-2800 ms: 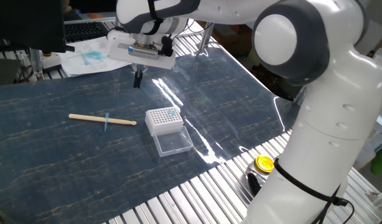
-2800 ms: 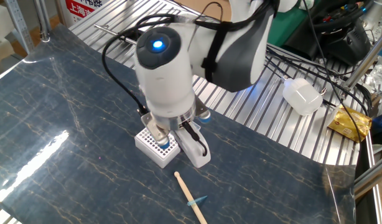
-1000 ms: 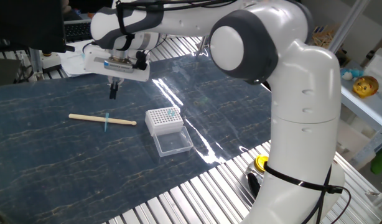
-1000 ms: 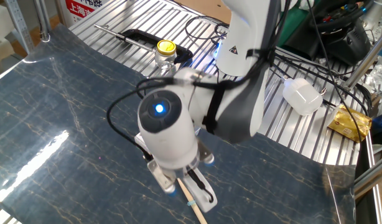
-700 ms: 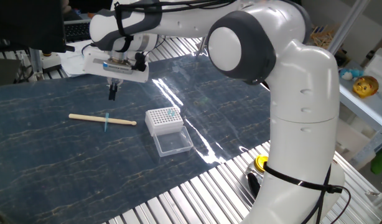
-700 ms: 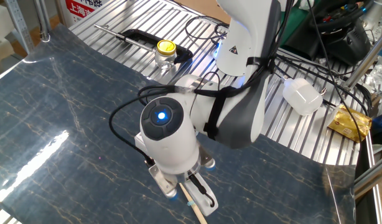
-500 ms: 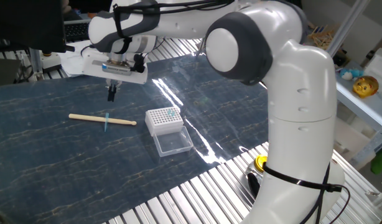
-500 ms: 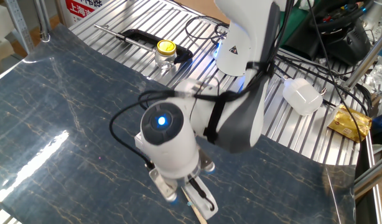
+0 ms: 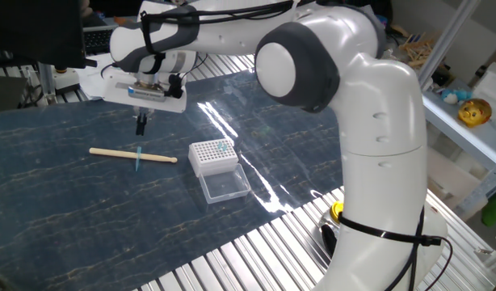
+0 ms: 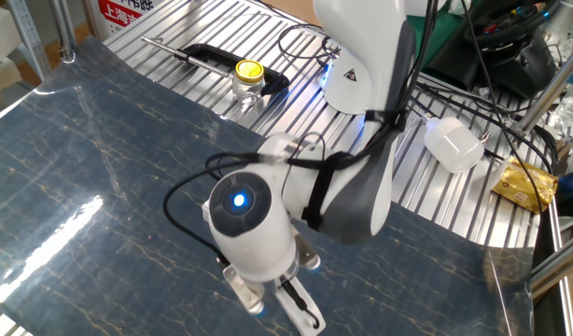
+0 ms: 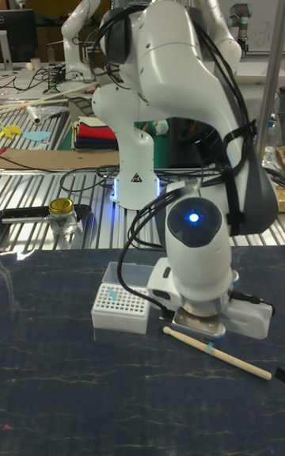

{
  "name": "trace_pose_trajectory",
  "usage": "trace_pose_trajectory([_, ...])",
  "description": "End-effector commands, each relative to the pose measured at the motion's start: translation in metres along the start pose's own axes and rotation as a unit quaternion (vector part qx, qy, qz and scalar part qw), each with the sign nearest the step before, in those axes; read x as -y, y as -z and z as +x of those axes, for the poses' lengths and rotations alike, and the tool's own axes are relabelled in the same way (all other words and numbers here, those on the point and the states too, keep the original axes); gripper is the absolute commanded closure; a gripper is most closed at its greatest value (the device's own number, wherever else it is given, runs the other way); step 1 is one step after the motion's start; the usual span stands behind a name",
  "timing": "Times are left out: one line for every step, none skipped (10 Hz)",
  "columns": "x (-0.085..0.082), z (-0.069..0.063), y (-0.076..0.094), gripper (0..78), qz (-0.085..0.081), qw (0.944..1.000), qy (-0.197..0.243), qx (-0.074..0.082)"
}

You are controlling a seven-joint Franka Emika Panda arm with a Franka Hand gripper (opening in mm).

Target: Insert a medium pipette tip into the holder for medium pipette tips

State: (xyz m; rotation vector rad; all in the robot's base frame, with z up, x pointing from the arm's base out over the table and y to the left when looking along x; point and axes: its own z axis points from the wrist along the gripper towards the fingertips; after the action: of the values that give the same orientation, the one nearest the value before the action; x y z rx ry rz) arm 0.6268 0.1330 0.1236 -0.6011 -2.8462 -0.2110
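The medium pipette tip (image 9: 139, 158), a thin teal cone, lies across a pale wooden stick (image 9: 119, 152) on the dark mat. My gripper (image 9: 140, 128) hangs just above and slightly behind the tip, its dark fingers pressed together and holding nothing. The holder (image 9: 212, 156), a white rack with a grid of holes, stands right of the stick with its clear lid (image 9: 225, 187) folded open in front. In the tall fixed view the holder (image 11: 120, 308) sits left of the wrist, and the stick (image 11: 237, 362) runs out from under it. In the other fixed view the wrist hides the fingers.
A glass jar with a yellow lid (image 10: 246, 79) and a black tool stand on the metal slats behind the mat. The jar stands by the robot base. Papers (image 9: 111, 77) sit at the mat's far edge.
My gripper has travelled left from beside the holder to a spot above the stick and the tip, still drifting left over the last second. The tip, stick and holder have not moved.
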Motion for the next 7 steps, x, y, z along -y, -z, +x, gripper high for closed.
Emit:
trace_pose_trajectory([-0.0027, -0.0039, -0.0045, 77.6, 0.0, 1.0, -0.004, -0.001])
trace_pose_trajectory([-0.0033, -0.0054, -0.007, 77.6, 0.002, 1.0, -0.006, -0.005])
trace_pose_trajectory([-0.0034, -0.0057, -0.0074, 77.6, 0.003, 1.0, -0.006, -0.007])
trace_pose_trajectory([-0.0034, -0.0057, -0.0069, 77.6, 0.003, 0.9999, -0.008, -0.007])
trace_pose_trajectory([-0.0034, -0.0056, -0.0064, 77.6, 0.004, 0.9999, -0.007, -0.012])
trace_pose_trajectory([-0.0034, -0.0056, -0.0064, 77.6, 0.005, 0.9999, -0.007, -0.012])
trace_pose_trajectory([-0.0034, -0.0056, -0.0064, 77.6, 0.006, 0.9999, -0.008, -0.013])
